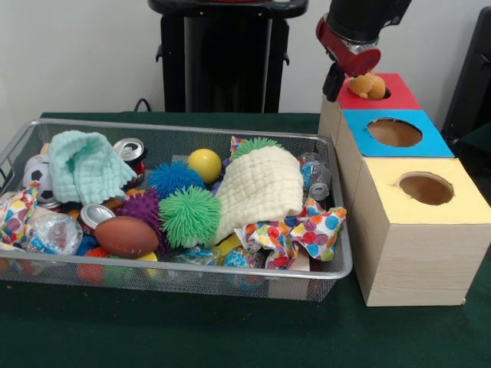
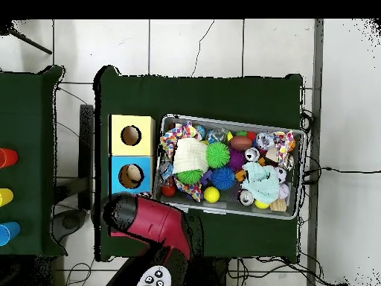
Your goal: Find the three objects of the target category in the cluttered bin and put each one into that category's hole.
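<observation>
A: Front view: where is the gripper (image 1: 335, 83) seen?

B: It is held over the red-topped box (image 1: 399, 95), at the far right corner of the worktop (image 1: 230, 330). An orange plush toy (image 1: 368, 86) is seen at the red hole, just beside the gripper.

A: Are the fingers closed on it?

B: No, they are beside it. The wire bin (image 1: 337, 261) is filled with balls, cans and cloths.

In the overhead view the arm (image 2: 152, 223) hides the red box (image 1: 380, 92) beside the blue box (image 2: 132, 175). In the front view the gripper's fingers are seen beside the orange toy (image 1: 367, 86).
</observation>
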Robot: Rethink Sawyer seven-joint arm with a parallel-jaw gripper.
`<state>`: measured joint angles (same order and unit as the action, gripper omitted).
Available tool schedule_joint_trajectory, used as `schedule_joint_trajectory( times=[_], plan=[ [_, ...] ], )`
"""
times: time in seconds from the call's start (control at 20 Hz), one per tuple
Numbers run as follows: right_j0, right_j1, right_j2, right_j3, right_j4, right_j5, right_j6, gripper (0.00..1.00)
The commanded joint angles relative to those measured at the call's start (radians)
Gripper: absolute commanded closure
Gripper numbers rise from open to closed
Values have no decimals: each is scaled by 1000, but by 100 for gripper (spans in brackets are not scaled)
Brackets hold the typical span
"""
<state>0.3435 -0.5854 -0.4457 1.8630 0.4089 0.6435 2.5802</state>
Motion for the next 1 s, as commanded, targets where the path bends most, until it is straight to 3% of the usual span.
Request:
schedule_joint_trajectory(
  times=[0.05,0.2,0.4,0.65,1.0],
  plan=[
    [3,13,90,83,27,123,194,100],
    [8,3,85,79,33,128,206,100],
    [32,3,77,79,60,52,242,100],
    [129,48,-10,27,57,3,340,100],
    [179,47,-36,-19,101,80,374,100]
  ],
)
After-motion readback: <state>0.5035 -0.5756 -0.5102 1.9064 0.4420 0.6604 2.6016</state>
